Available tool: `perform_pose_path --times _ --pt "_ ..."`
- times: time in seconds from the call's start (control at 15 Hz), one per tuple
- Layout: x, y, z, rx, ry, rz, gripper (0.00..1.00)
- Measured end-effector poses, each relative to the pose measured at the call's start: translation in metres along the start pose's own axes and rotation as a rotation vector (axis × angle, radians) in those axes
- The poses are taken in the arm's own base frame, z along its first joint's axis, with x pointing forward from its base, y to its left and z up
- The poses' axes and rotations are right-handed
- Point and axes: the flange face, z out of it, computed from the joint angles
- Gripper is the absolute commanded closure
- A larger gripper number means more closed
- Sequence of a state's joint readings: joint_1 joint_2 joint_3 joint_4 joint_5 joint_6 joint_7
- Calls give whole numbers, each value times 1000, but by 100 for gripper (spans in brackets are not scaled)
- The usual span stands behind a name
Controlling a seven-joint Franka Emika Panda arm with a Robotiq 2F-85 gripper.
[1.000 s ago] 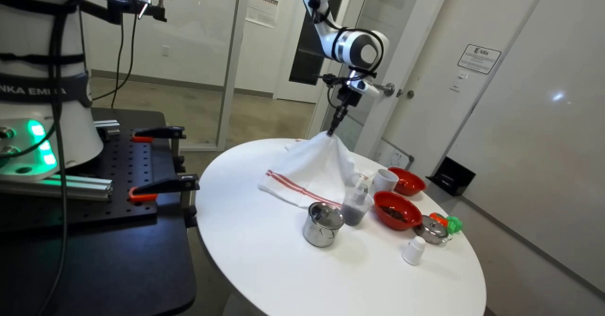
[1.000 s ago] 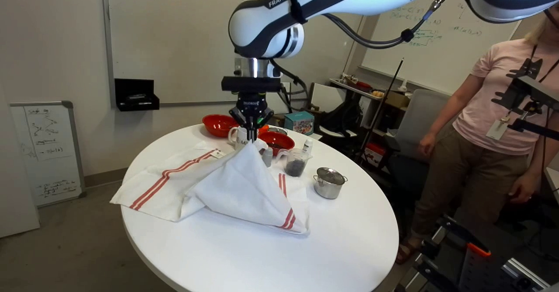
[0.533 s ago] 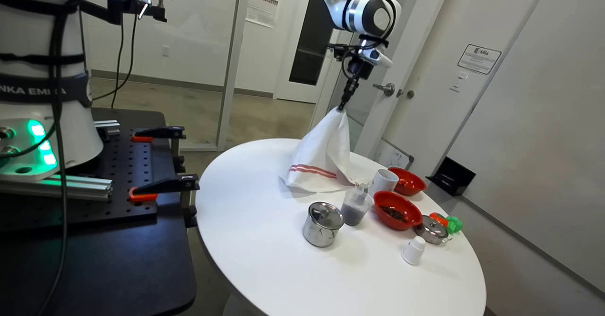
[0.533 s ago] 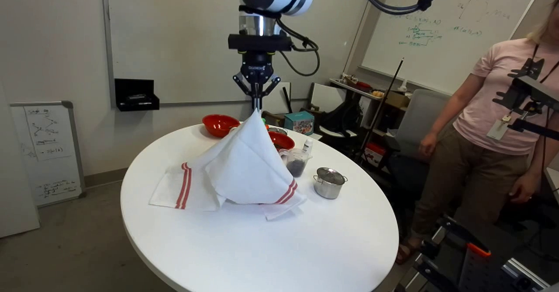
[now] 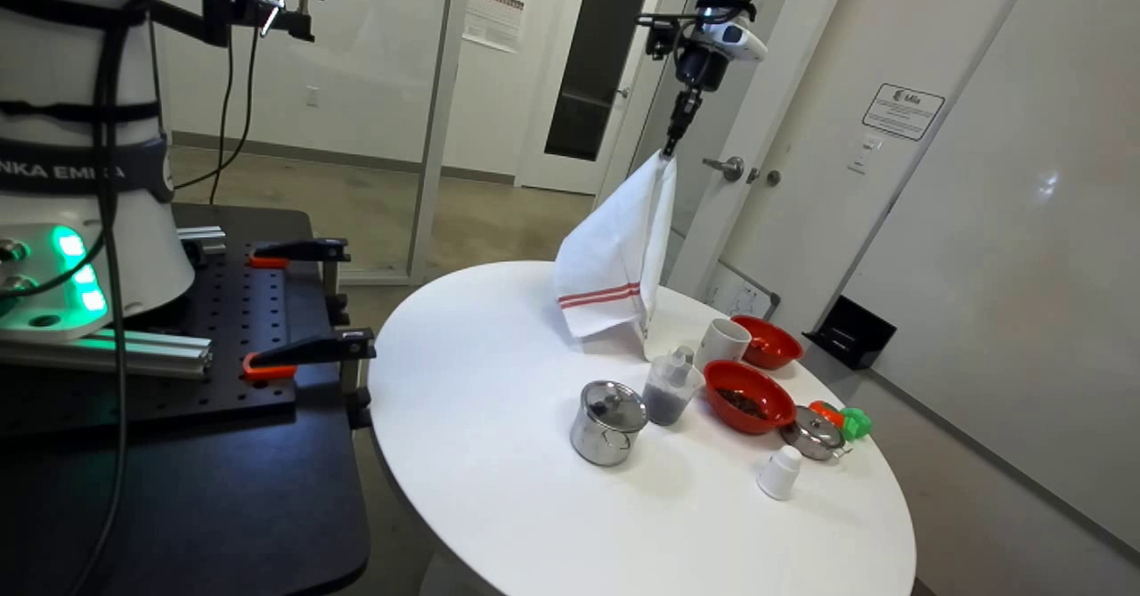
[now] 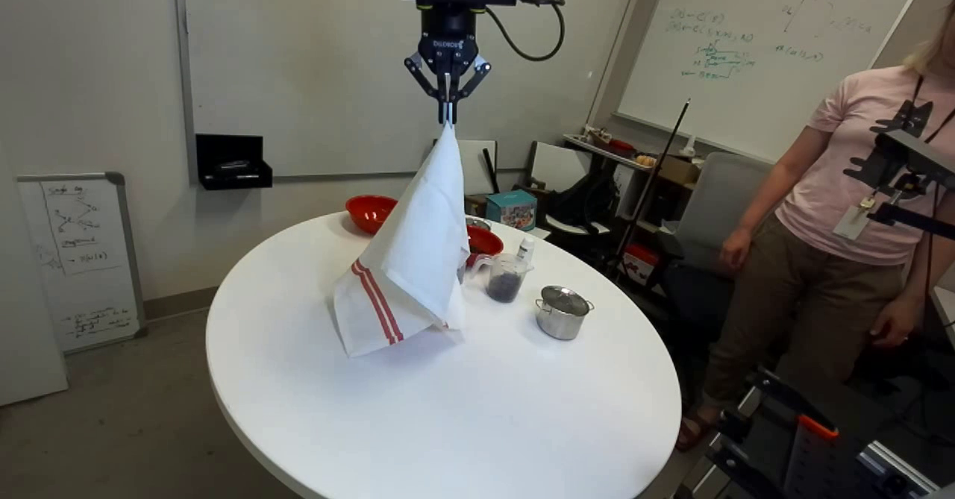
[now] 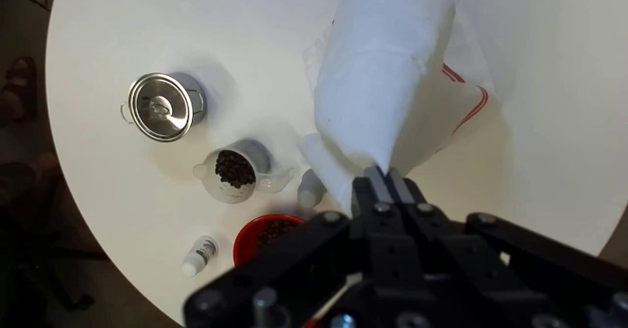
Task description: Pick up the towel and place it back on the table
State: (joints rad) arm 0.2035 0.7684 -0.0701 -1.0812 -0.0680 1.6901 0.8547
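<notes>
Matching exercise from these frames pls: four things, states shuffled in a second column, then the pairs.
Things:
1. white cloth towel with red stripes
2. clear plastic measuring cup
3. tall silver metal pot
4. black two-finger gripper

States:
A. lid on
B. jaws closed
C. partly filled with dark beans
D. hanging from a pinched top

Pairs: 1-D; 2-C; 3-A; 4-B

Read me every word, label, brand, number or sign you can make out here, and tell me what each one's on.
"NKA EM…A", partly behind a cable: the robot's base.
"Mila": the wall sign; its finer print is too small.
"ROBOTIQ", small: the gripper.
Too small or blurred: small whiteboard, green-lettered whiteboard, poster, white bottle, measuring cup markings.
</notes>
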Motion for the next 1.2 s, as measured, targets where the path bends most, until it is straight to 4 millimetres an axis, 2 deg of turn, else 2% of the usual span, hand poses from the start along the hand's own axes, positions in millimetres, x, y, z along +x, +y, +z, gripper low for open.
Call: perform_pose_path --times 0.6,0.73,1.2 --pt "-8 -4 -83 81 93 -26 100" --pt "-9 -6 -96 115 117 -28 99" --pt "-8 -6 -92 109 112 -28 99"
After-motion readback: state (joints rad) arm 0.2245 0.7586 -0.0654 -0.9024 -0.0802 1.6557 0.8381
